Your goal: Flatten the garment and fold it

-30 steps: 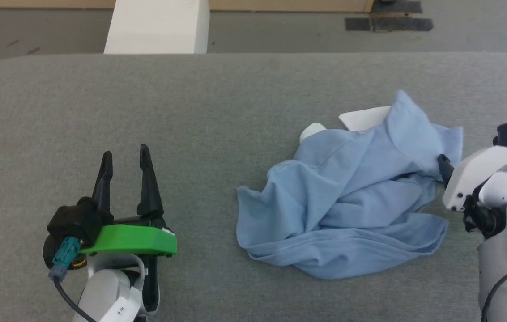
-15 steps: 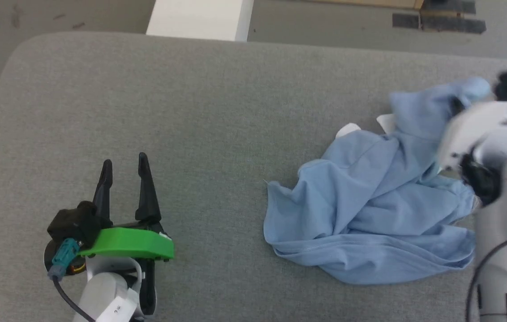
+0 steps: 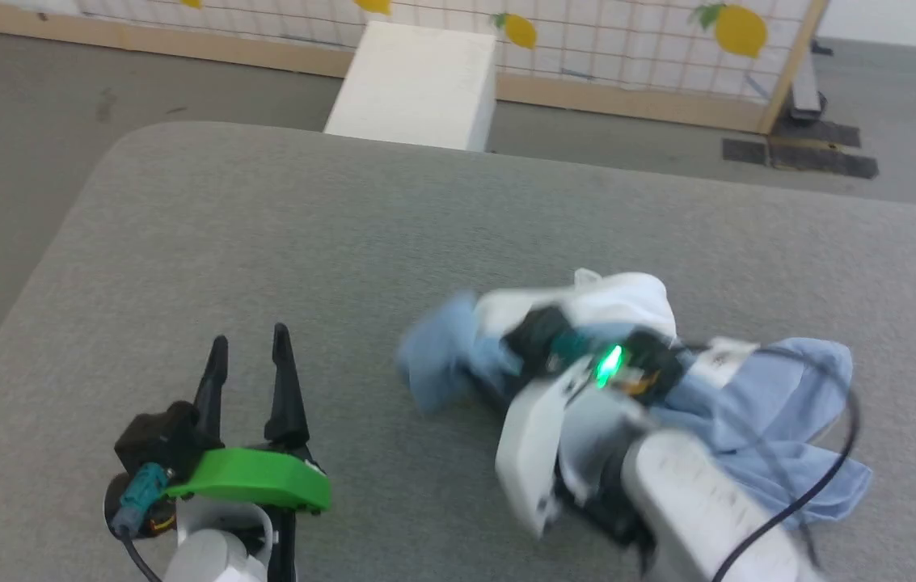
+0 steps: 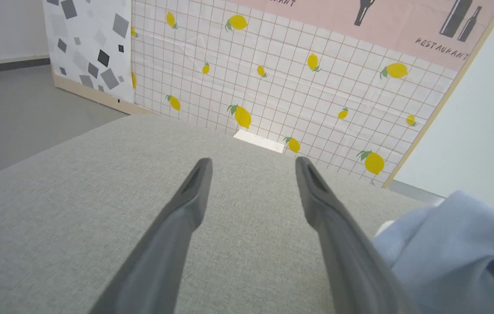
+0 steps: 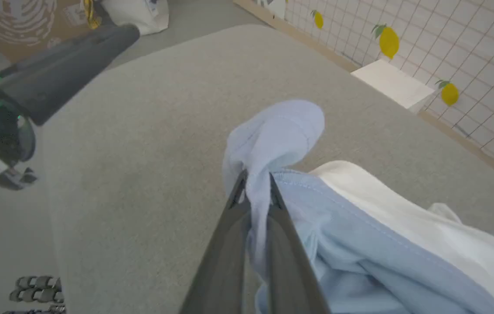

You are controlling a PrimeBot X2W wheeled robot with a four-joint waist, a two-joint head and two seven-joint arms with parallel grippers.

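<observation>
And the right gripper (image 5: 255, 179) clamps tight on a bunched fold of the garment (image 5: 351, 248), which lies crumpled on the grey table (image 3: 263, 218). The left gripper (image 3: 249, 347) hovers wide open, empty, off to its left.

1. garment (image 5: 360, 244): lt blue outside, white inner fabric.
2. tabletop (image 3: 263, 242): plain mid-grey, fine weave.
3. left gripper (image 3: 250, 343): black; bright green bracket (image 3: 251, 485), teal plug (image 3: 137, 495).
4. right gripper (image 5: 254, 179): dark grey.
5. box (image 3: 417, 85): white.
6. backdrop panel (image 4: 273, 87): white w/ thin grid, yellow lemons, green leaves, tan frame.
7. pink panel (image 4: 382, 22): black bottle shapes & lettering.
8. side panel (image 4: 90, 48): white w/ grey & black squares.
9. floor (image 3: 21, 121): grey.
</observation>
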